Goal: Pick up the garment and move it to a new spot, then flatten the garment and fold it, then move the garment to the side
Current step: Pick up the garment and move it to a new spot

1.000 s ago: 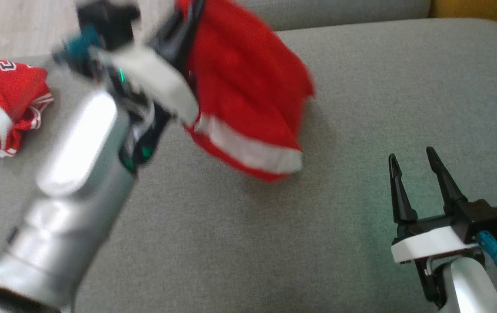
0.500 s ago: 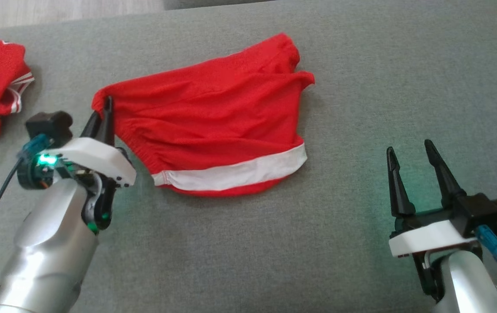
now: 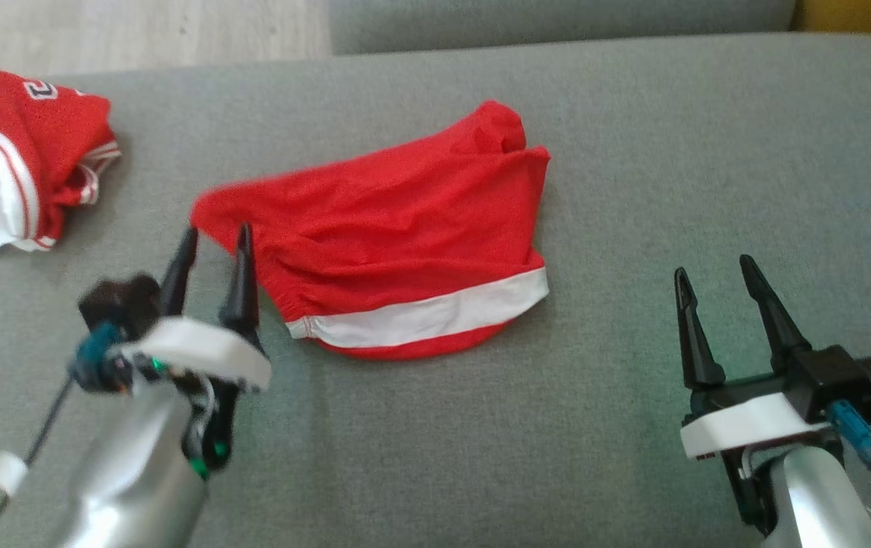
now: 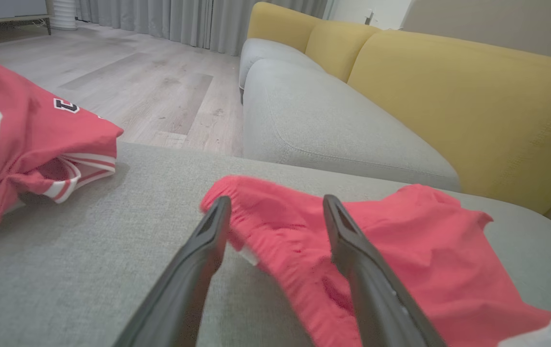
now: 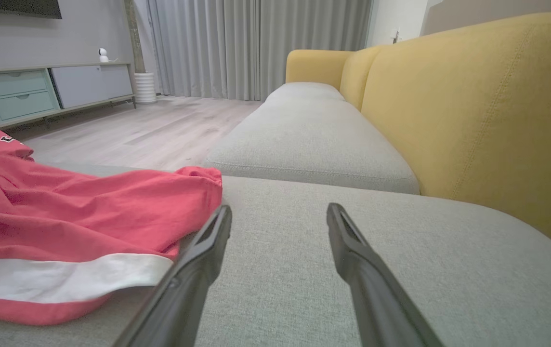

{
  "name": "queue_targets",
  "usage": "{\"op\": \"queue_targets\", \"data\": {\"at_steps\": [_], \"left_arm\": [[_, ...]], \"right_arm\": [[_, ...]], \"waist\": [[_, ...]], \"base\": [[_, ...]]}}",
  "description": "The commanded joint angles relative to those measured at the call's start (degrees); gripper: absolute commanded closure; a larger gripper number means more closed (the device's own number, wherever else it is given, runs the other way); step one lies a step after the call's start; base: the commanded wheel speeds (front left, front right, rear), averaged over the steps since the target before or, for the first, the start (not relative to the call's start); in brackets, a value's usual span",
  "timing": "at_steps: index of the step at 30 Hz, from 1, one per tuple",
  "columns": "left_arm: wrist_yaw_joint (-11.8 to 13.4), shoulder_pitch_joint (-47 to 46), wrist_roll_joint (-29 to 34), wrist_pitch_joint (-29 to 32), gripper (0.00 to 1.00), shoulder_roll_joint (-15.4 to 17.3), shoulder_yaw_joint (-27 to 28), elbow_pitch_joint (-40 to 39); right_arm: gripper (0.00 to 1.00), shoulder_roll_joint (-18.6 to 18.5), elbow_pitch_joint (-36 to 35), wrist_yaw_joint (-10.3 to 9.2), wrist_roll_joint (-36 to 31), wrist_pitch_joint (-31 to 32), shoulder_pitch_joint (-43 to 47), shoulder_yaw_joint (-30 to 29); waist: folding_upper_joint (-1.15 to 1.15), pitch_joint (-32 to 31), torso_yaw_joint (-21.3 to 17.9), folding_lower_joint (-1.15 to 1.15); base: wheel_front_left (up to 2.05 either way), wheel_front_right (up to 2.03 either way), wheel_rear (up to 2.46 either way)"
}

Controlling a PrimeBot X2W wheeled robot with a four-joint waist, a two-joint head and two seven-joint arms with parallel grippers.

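The garment, red shorts with a white hem band, lies rumpled on the grey sofa cushion; it also appears in the left wrist view and the right wrist view. My left gripper stands open at the garment's far left corner, fingers spread with the waistband edge just beyond them. Far to the right of the garment, my right gripper is open over bare cushion, nothing between its fingers.
A second red and white jersey lies bunched at the cushion's far left. Wooden floor lies beyond the cushion's far edge. The yellow sofa back rises on the right. Another grey cushion adjoins.
My left gripper swung the garment down onto the cushion, then opened and let go of its corner, drawing back slightly. The head camera shifted. My right gripper stayed put.
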Motion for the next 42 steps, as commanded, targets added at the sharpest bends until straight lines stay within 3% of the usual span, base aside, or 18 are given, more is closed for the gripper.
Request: {"op": "queue_targets", "data": {"at_steps": [1,14,19,42], "left_arm": [[0.44,0.14,0.84,-0.89,0.00,1.28,2.00,-2.30],[5.30,22.70,7.62,-1.20,0.00,-1.68,6.60,-19.30],[6.11,27.77,10.06,-1.21,0.00,-2.60,7.07,-23.24],[7.14,30.36,13.03,-1.21,0.00,-3.17,7.37,-24.79]], "right_arm": [[0.00,-0.12,-1.52,-0.04,-0.51,-0.72,-0.11,1.19],[0.00,-0.12,-1.21,-0.04,-0.05,0.04,6.80,0.67],[0.00,-0.12,-1.48,-0.04,1.01,0.04,9.21,0.51],[0.00,-0.11,0.31,-0.04,3.12,-0.28,10.79,1.45]], "waist": [[0.00,-1.44,0.89,0.00],[0.00,-9.62,3.82,0.00],[0.00,-10.66,4.43,0.00],[0.00,-10.51,4.63,0.00]], "base": [[0.00,0.00,0.00],[0.00,0.00,0.00],[0.00,0.00,0.00],[0.00,0.00,0.00]]}}
